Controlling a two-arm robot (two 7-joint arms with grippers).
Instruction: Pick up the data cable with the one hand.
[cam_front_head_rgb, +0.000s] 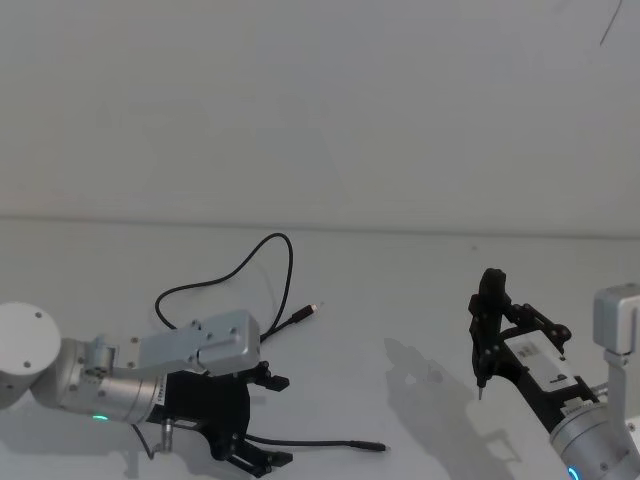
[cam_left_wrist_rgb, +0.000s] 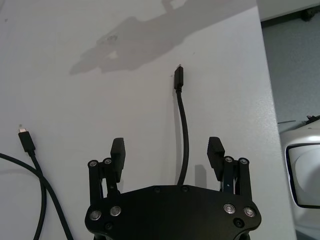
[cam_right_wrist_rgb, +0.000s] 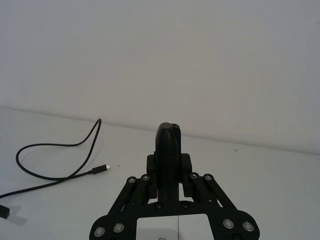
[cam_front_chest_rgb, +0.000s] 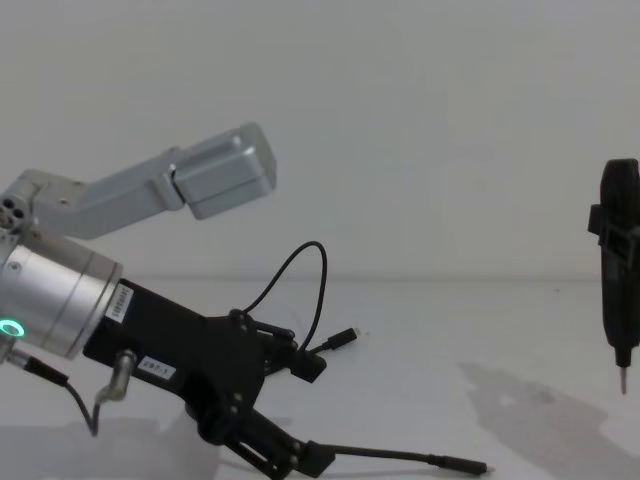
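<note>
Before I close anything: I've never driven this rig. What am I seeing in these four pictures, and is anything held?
This is a two-armed robot at a white table. The head view looks down from above, the chest view looks across from lower down, and each wrist view looks out past that arm's own gripper. The left gripper, black with two fingers, is open and low over the table; the long thin black data cable lies between its fingers, not yet gripped. The right gripper hangs to the right, shut on a slim black upright tool with a thin metal tip.
</note>
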